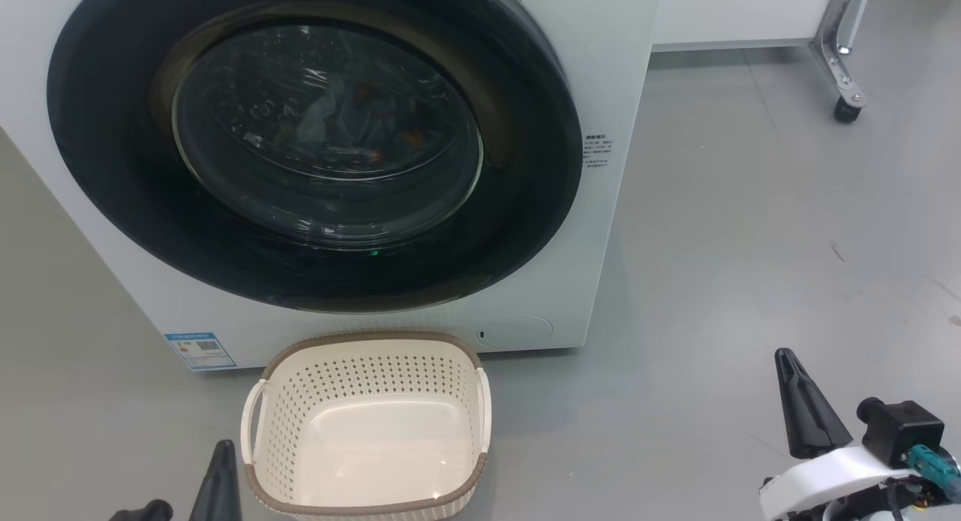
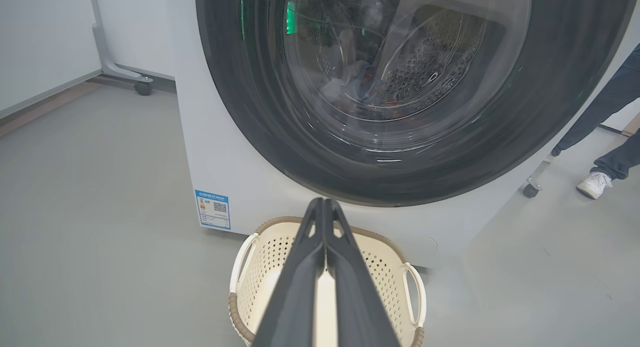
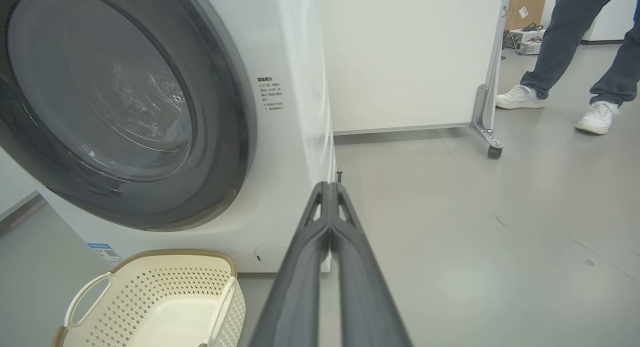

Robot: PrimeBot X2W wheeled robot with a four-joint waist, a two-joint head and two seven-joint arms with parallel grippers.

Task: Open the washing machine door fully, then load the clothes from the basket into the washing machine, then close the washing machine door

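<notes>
The white washing machine stands before me with its round black-rimmed door shut flat against the front. Through the glass I make out blue and orange clothes lying in the drum, also visible as clothes in the left wrist view. The cream basket sits on the floor below the door with nothing in it. My left gripper is shut and empty, to the left of the basket. My right gripper is shut and empty, to the right of the machine and basket.
Grey floor spreads out to the right of the machine. A white panel on a metal leg with a caster stands at the back right. A person's legs and white shoes are beyond it.
</notes>
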